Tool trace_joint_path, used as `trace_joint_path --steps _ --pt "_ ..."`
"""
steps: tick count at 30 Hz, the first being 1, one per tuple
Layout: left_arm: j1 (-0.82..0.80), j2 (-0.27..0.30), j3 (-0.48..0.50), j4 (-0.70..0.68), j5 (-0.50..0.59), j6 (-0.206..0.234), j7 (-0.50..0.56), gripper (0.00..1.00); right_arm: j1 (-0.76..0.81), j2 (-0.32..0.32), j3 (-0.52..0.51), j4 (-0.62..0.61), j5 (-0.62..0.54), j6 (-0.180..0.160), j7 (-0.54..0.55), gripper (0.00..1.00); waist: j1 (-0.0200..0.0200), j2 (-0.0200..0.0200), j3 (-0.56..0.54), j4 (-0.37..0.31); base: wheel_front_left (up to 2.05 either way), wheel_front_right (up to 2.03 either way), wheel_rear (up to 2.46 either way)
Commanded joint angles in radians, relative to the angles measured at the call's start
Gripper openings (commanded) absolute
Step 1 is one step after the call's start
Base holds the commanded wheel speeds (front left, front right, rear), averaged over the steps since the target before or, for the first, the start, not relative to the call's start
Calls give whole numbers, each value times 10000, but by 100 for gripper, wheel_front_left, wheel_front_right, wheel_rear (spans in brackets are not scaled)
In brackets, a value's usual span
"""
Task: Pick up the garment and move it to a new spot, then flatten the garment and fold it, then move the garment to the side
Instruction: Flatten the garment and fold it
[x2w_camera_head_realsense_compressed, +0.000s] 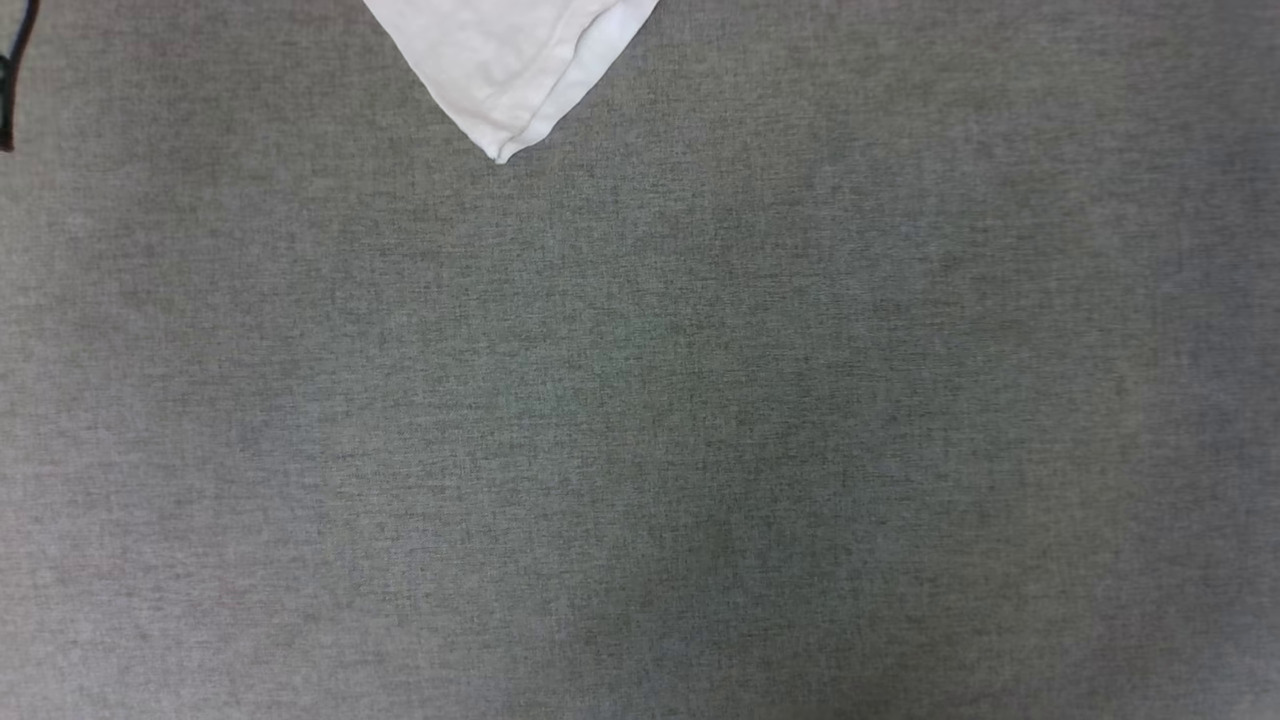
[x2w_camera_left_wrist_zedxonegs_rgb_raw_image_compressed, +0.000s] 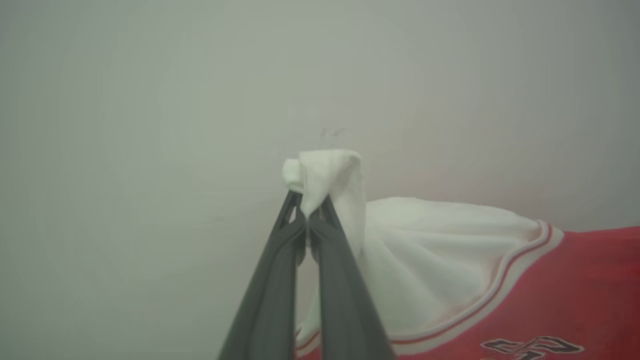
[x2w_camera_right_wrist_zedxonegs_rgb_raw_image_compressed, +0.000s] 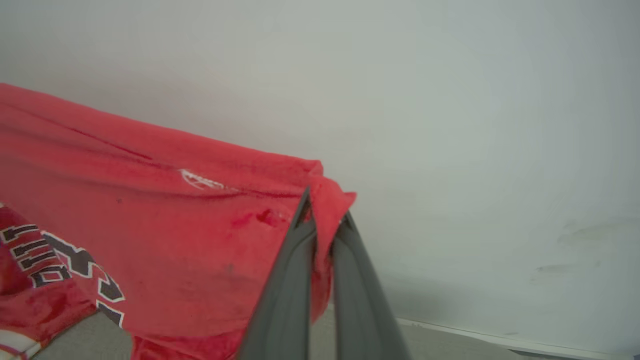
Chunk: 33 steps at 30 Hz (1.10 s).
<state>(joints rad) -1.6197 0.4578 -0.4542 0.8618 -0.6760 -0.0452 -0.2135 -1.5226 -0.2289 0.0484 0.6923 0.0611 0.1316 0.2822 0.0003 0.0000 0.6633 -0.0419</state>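
Two clenched grippers on one lifted red jersey-knit garment (x2w_camera_left_wrist_zedxonegs_rgb_raw_image_compressed: 575, 280) with white sleeves and striped trim, before a pale wall (x2w_camera_left_wrist_zedxonegs_rgb_raw_image_compressed: 150, 100); left gripper (x2w_camera_left_wrist_zedxonegs_rgb_raw_image_compressed: 309, 200) pinching a white sleeve tip; right gripper (x2w_camera_right_wrist_zedxonegs_rgb_raw_image_compressed: 325, 207) pinching a red edge fold; white sleeve corner (x2w_camera_head_realsense_compressed: 510, 70) over grey woven surface (x2w_camera_head_realsense_compressed: 640, 450) at the head view's top edge.

A grey woven surface (x2w_camera_head_realsense_compressed: 640, 450) spreads below, and a plain pale wall (x2w_camera_left_wrist_zedxonegs_rgb_raw_image_compressed: 150, 100) stands behind, softly lit.

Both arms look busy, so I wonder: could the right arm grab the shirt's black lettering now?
Probably not: the right gripper is shut on the garment at its red edge, with the lettering off to one side. It must let go first.
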Motion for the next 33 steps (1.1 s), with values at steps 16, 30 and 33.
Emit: trace_joint_path --steps 16,30,33 --pt "3688 -694 29 1206 -701 -689 -513 0 3265 -243 1159 1409 1531 -16 -720 0 -3 0 -1882 411 0 0 0" --pt "10757 -723 1143 -663 -922 -55 -538 0 8991 -670 1258 287 3312 -21 -868 0 -3 0 -5072 478 0 0 0" --pt "12073 -718 1198 -1157 -1058 185 -540 0 10177 -801 1299 -255 3323 -21 -850 0 -3 0 -5649 448 0 0 0"
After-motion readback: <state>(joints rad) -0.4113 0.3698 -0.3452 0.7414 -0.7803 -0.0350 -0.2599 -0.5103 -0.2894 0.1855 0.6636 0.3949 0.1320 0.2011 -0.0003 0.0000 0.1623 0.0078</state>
